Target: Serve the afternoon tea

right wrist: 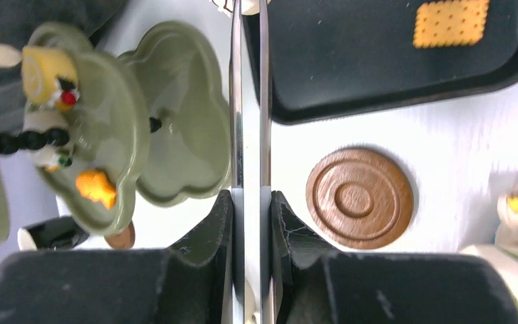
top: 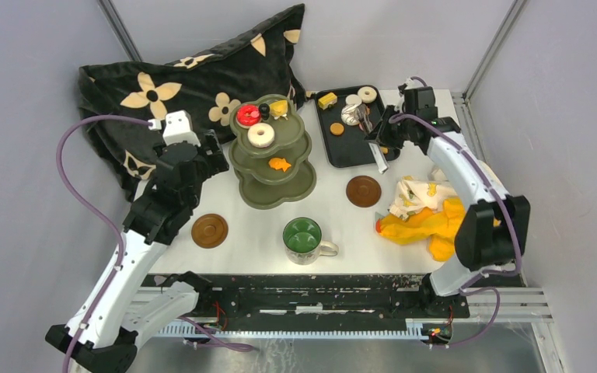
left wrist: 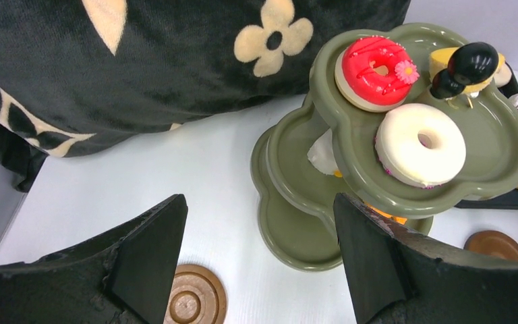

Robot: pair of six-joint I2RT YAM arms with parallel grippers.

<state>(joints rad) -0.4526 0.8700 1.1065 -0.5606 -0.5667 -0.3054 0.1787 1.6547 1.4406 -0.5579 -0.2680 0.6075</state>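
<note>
**Left wrist, right wrist and top external views: jaw state and item positions**

**1. Left wrist view.** The left gripper (left wrist: 260, 216) stands wide open. Nothing lies between its fingers (left wrist: 152, 250) and nothing touches them.
- Below the jaws, next to the left-hand finger, the left saucer (left wrist: 192, 297) lies flat on the white table (left wrist: 175, 169).
- Just beyond the right-hand finger stands the olive-green stand (left wrist: 492, 135), apart from the jaws.
- On its top tier the white donut (left wrist: 419, 143) sits nearest the jaws. Behind it come the red donut (left wrist: 374, 64) and the black knob (left wrist: 471, 64), with a yellow cake (left wrist: 440, 59) behind the knob.
- Farthest out, ahead and to the left of the jaws, lies the black cushion (left wrist: 141, 61) with cream flowers.

**2. Right wrist view.** The right gripper (right wrist: 249, 202) is closed on the metal tongs (right wrist: 235, 101). Both blades are pressed close together between the fingers and run straight ahead out of the jaws, leaving the frame at the top.
- Just ahead and to the right of the jaws, the right saucer (right wrist: 359, 197) lies flat on the table.
- To the left of the jaws is the stand, with an orange pastry (right wrist: 96, 187) on its middle tier.
- Farther ahead, to the right of the blades, sits the black tray (right wrist: 378, 81), holding a square biscuit (right wrist: 450, 21).

**3. Top external view.** The green-lined mug (top: 303, 237) stands upright nearer the picture's bottom edge than both sets of jaws, between the two arms and well apart from each. The yellow cloth (top: 424, 225) lies nearer the picture's bottom edge than the right jaws, beside the right arm.
</note>
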